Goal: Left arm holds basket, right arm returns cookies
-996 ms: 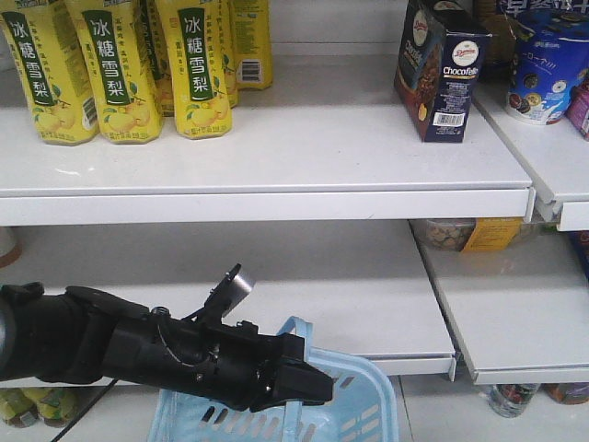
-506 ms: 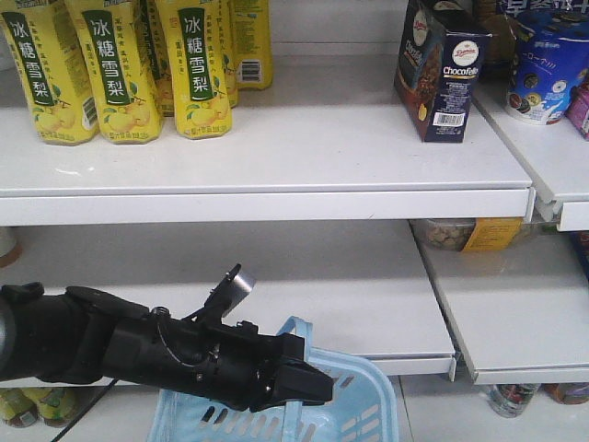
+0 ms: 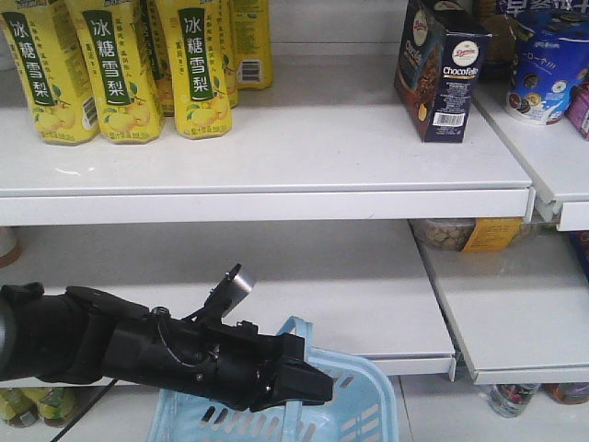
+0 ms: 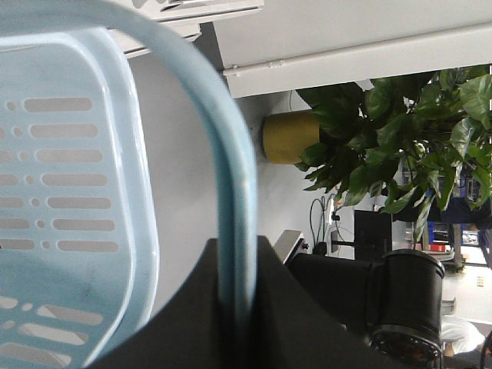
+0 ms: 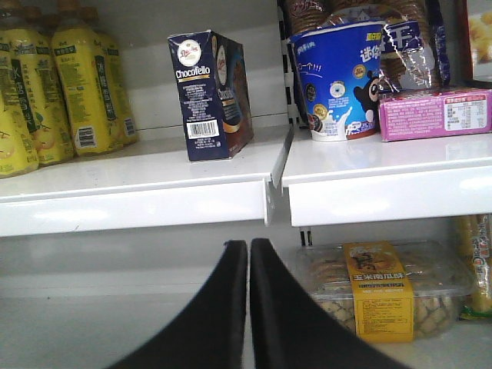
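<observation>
The cookies [image 3: 444, 75], a dark navy "Chocofello" box, stand upright on the upper shelf [image 3: 276, 175] near its right end. They also show in the right wrist view as the cookies [image 5: 207, 96], up and to the left of my right gripper [image 5: 248, 247]. That gripper is shut with nothing between its fingers and hangs below the shelf's front edge. The light blue basket [image 3: 354, 405] hangs at the bottom, below the lower shelf. My left gripper [image 3: 308, 387] is shut on its loop handle [image 4: 231, 169]. The slotted basket wall [image 4: 61, 192] fills the left of the left wrist view.
Yellow drink bottles [image 3: 110, 74] stand at the upper shelf's left. A round blue tub [image 5: 338, 81] and a pink box [image 5: 434, 114] sit on the neighbouring shelf to the right. A clear snack container with a yellow label [image 5: 377, 296] lies on the lower shelf.
</observation>
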Motion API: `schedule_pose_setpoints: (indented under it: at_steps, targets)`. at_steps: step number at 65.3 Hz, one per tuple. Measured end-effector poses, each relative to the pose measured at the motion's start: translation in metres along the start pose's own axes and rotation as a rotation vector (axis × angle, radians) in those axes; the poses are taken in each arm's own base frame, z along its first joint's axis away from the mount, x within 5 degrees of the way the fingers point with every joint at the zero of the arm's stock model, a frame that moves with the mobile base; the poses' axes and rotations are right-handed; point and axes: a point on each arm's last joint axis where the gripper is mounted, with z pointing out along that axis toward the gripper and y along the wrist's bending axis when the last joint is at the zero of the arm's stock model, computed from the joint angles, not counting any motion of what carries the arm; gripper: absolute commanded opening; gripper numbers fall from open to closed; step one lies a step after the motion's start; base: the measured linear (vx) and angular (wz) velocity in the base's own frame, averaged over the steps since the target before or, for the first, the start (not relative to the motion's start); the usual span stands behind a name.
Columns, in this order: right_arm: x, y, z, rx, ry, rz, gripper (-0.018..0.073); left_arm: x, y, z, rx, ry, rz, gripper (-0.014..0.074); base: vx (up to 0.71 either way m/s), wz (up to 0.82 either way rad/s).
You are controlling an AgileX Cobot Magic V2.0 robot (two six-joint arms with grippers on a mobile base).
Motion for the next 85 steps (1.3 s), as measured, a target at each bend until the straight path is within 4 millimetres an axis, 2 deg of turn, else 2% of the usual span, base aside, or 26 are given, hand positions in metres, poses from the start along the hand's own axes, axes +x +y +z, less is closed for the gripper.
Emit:
schedule_pose_setpoints:
  at_steps: [11, 28, 36, 50, 58, 73, 85]
  targets:
    - [0.000, 0.000, 0.000, 0.001, 0.000, 0.000, -0.0008, 0.008, -0.003, -0.012, -0.047, -0.041, 0.027, -0.0006, 0.00, 0.00]
    - [0.000, 0.000, 0.000, 0.001, 0.000, 0.000, -0.0008, 0.059, -0.022, -0.059, -0.177, -0.168, 0.222, -0.0006, 0.00, 0.00]
    - [0.000, 0.000, 0.000, 0.001, 0.000, 0.000, -0.0008, 0.079, -0.016, -0.079, -0.241, -0.234, 0.284, -0.0006, 0.00, 0.00]
    - [0.000, 0.000, 0.000, 0.001, 0.000, 0.000, -0.0008, 0.108, -0.014, -0.112, -0.330, -0.318, 0.540, -0.0006, 0.00, 0.00]
    - [0.000, 0.000, 0.000, 0.001, 0.000, 0.000, -0.0008, 0.123, -0.007, -0.129, -0.393, -0.399, 0.613, -0.0006, 0.00, 0.00]
    - [0.000, 0.000, 0.000, 0.001, 0.000, 0.000, -0.0008, 0.150, 0.014, -0.153, -0.448, -0.550, 0.610, -0.0006, 0.00, 0.00]
    - [0.000, 0.000, 0.000, 0.001, 0.000, 0.000, -0.0008, 0.160, 0.026, -0.162, -0.469, -0.674, 0.652, -0.0006, 0.00, 0.00]
